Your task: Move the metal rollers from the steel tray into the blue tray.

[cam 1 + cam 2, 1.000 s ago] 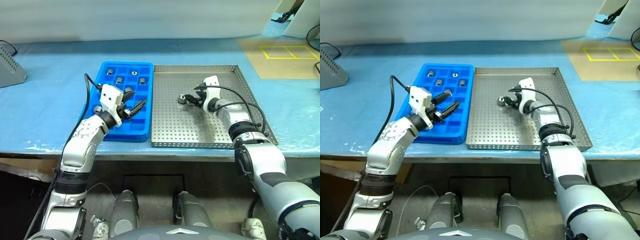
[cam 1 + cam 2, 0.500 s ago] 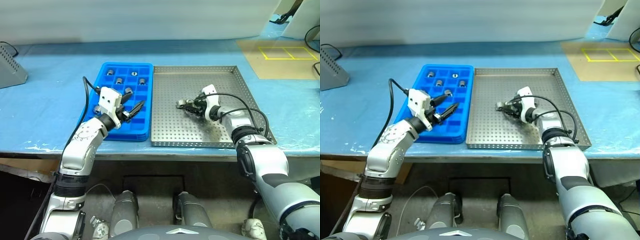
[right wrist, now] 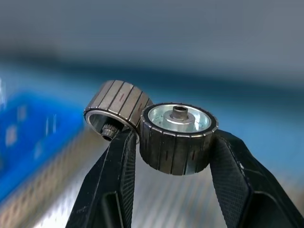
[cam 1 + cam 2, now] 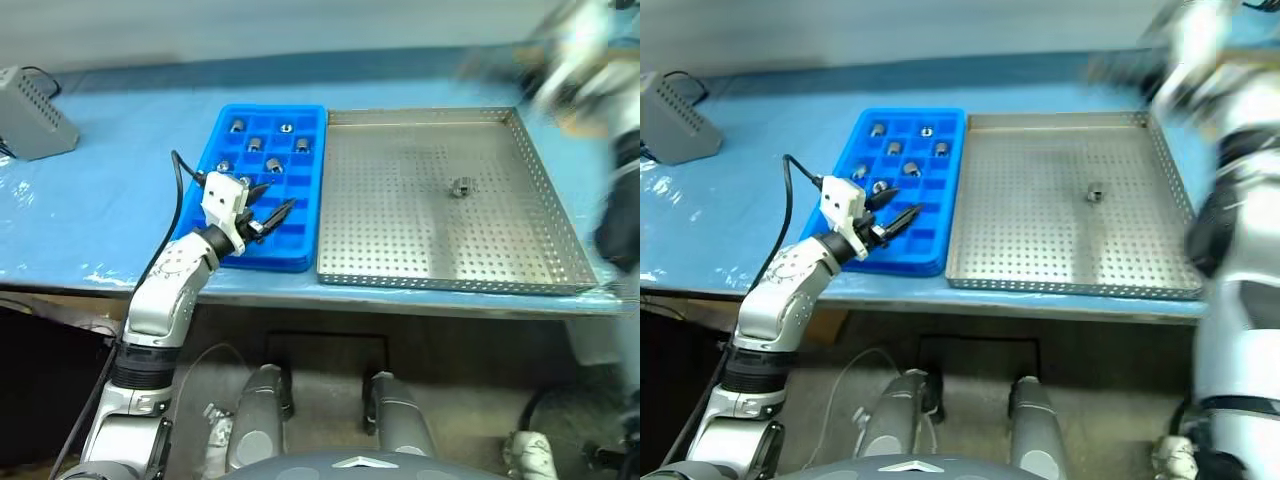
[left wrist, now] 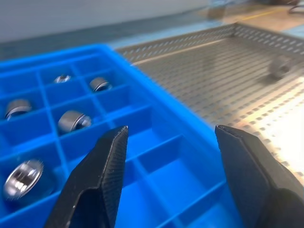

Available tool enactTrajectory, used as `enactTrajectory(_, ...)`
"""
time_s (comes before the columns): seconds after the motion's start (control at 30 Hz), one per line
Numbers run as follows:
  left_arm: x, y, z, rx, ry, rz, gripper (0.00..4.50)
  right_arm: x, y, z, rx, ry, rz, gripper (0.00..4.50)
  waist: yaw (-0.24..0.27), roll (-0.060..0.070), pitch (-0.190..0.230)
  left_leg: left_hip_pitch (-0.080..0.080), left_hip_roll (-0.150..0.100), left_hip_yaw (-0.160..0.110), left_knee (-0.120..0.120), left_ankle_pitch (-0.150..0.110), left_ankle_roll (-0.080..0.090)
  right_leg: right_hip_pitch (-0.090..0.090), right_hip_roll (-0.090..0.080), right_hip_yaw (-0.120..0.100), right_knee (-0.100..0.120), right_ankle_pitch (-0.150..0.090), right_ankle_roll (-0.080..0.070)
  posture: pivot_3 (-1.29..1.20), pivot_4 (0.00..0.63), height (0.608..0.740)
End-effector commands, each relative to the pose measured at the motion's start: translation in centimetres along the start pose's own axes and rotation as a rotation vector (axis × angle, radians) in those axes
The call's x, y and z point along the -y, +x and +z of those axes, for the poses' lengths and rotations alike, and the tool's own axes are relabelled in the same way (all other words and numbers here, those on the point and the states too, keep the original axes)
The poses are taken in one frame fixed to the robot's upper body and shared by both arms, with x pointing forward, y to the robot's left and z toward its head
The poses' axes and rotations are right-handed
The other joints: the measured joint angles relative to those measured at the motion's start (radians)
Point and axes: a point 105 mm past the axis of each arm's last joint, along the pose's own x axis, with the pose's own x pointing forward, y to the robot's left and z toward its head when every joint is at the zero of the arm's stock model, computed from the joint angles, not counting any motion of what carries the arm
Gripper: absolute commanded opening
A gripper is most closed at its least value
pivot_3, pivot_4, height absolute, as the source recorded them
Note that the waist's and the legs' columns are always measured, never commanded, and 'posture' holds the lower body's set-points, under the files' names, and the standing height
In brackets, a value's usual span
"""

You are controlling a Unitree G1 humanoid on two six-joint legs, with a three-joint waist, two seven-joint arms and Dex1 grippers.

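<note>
The steel tray (image 4: 400,255) lies on the blue table with one metal roller (image 4: 461,186) on its perforated floor. To its left, the blue tray (image 4: 305,255) holds several rollers (image 4: 255,146) in its far compartments. My left gripper (image 4: 276,200) hovers open over the blue tray's near right part, nothing between its fingers (image 5: 107,166). In the right wrist view my right gripper (image 3: 173,140) is shut on a ribbed roller (image 3: 176,137), lifted clear of the table. A second roller (image 3: 118,111) clings beside the first, against one finger. My right arm (image 4: 580,50) is a blur at the far right.
A grey box (image 4: 35,125) sits on the table far to the left of the blue tray. The table's front edge runs just below both trays. A yellow-marked board lies beyond the steel tray's far right corner.
The whole picture has shifted, so the camera moved. My right gripper closed over the steel tray, then rose up and to the right with a roller. The left gripper stayed open over the blue tray.
</note>
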Motion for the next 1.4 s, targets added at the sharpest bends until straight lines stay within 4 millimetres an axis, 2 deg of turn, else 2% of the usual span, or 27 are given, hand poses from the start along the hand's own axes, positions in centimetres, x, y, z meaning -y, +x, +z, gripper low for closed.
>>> enactTrajectory(0.03,1.9,2.5,3.3,0.125,0.062,-0.065,3.08,-15.7,2.0,-18.4,-0.183,0.331,0.333,1.85,-0.051,-0.048,-0.03,0.02,0.014,-0.004,0.003,-0.014,-0.014,0.024,0.014,-0.004,-0.004,-0.007,-0.008,-0.16,0.15,0.74)
enactTrajectory(0.07,2.2,3.0,3.3,0.131,0.066,-0.077,3.08,-16.1,1.8,-17.9,-0.161,0.329,0.333,1.85,-0.047,-0.044,-0.028,0.051,0.034,-0.021,0.007,-0.03,-0.046,0.061,0.03,-0.022,-0.023,-0.018,-0.007,-0.18,0.15,0.74)
enactTrajectory(0.1,2.5,3.6,3.5,0.139,0.065,-0.089,3.08,-16.5,1.5,-17.4,-0.142,0.327,0.336,1.85,-0.036,-0.034,-0.022,0.072,0.042,-0.035,0.006,-0.036,-0.06,0.084,0.028,-0.046,-0.041,-0.019,-0.006,-0.18,0.15,0.74)
enactTrajectory(0.13,2.8,4.0,3.6,0.147,0.065,-0.099,3.08,-16.8,1.2,-17.1,-0.133,0.327,0.335,1.85,-0.016,-0.011,-0.01,0.073,0.041,-0.043,0.004,-0.037,-0.061,0.091,0.021,-0.058,-0.047,-0.019,-0.006,-0.2,0.15,0.74)
enactTrajectory(0.17,3.0,4.5,3.8,0.154,0.068,-0.106,3.08,-17.0,0.9,-16.9,-0.128,0.327,0.335,1.85,0.002,0.007,-0.005,0.064,0.032,-0.045,0.0,-0.036,-0.062,0.082,0.016,-0.055,-0.047,-0.013,-0.008,-0.2,0.15,0.74)
enactTrajectory(0.2,3.2,4.9,4.0,0.16,0.07,-0.116,3.08,-17.2,0.7,-16.7,-0.128,0.328,0.336,1.85,0.002,0.017,-0.002,0.048,0.015,-0.033,-0.009,-0.028,-0.059,0.055,0.001,-0.044,-0.03,-0.003,-0.012,-0.21,0.15,0.74)
enactTrajectory(0.23,3.5,5.3,4.1,0.166,0.073,-0.125,3.08,-17.4,0.4,-16.6,-0.128,0.329,0.336,1.85,0.002,0.018,-0.002,0.039,0.006,-0.026,-0.01,-0.012,-0.048,0.035,-0.003,-0.033,-0.014,-0.003,-0.006,-0.21,0.15,0.74)
enactTrajectory(0.27,3.7,5.8,4.4,0.175,0.073,-0.133,3.08,-17.5,0.3,-16.5,-0.128,0.332,0.333,1.85,0.001,0.013,0.0,0.031,0.002,-0.028,-0.003,-0.011,-0.045,0.026,-0.002,-0.028,-0.004,-0.001,-0.002,-0.23,0.15,0.74)
enactTrajectory(0.3,3.8,6.2,4.6,0.183,0.073,-0.14,3.08,-17.6,0.1,-16.4,-0.13,0.334,0.329,1.85,0.001,0.005,-0.001,0.021,0.005,-0.029,0.004,-0.011,-0.044,0.022,0.002,-0.028,-0.004,-0.001,-0.002,-0.23,0.15,0.74)
enactTrajectory(0.33,4.0,6.5,4.8,0.19,0.076,-0.147,3.08,-17.2,-0.1,-16.8,-0.136,0.337,0.318,1.85,-0.001,0.0,-0.003,0.018,0.008,-0.029,0.006,-0.011,-0.044,0.021,0.004,-0.028,-0.005,-0.001,-0.002,-0.23,0.15,0.74)
enactTrajectory(0.4,4.2,6.9,5.2,0.203,0.074,-0.161,3.08,-16.5,-0.6,-17.3,-0.141,0.346,0.297,1.85,-0.012,-0.002,-0.004,0.021,0.01,-0.028,0.005,-0.015,-0.04,0.023,0.004,-0.029,-0.006,-0.002,-0.004,-0.26,0.15,0.74)
enactTrajectory(0.6,4.1,7.3,5.0,0.206,0.071,-0.168,3.08,-14.4,-1.9,-18.7,-0.146,0.355,0.261,1.85,-0.025,-0.002,-0.004,0.037,0.01,-0.028,0.003,-0.016,-0.046,0.037,0.003,-0.027,-0.008,-0.005,-0.01,-0.28,0.15,0.74)
enactTrajectory(0.8,4.1,7.3,5.1,0.21,0.068,-0.172,3.08,-13.4,-2.4,-18.9,-0.119,0.363,0.256,1.85,-0.033,-0.002,-0.004,0.037,0.01,-0.028,0.003,-0.016,-0.045,0.037,0.004,-0.026,-0.012,0.0,-0.01,-0.28,0.15,0.74)
enactTrajectory(0.93,4.0,7.0,4.9,0.204,0.046,-0.183,3.08,-13.8,-2.1,-18.8,-0.106,0.373,0.274,1.85,-0.039,-0.002,-0.004,0.035,0.01,-0.028,0.003,-0.015,-0.04,0.037,0.004,-0.026,-0.015,0.0,-0.01,-0.26,0.15,0.74)
enactTrajectory(1.23,4.8,6.1,4.1,0.193,0.077,-0.251,3.08,-14.7,-0.9,-18.4,-0.1,0.378,0.301,1.85,-0.039,-0.002,-0.004,0.035,0.01,-0.028,0.003,-0.015,-0.039,0.037,0.004,-0.027,-0.014,0.0,-0.01,-0.25,0.15,0.74)
enactTrajectory(1.4,4.8,6.6,4.3,0.208,0.1,-0.254,3.08,-15.8,-0.5,-17.6,-0.083,0.381,0.323,1.85,-0.039,-0.002,-0.004,0.035,0.01,-0.028,0.003,-0.015,-0.039,0.037,0.004,-0.027,-0.014,0.0,-0.01,-0.26,0.15,0.74)
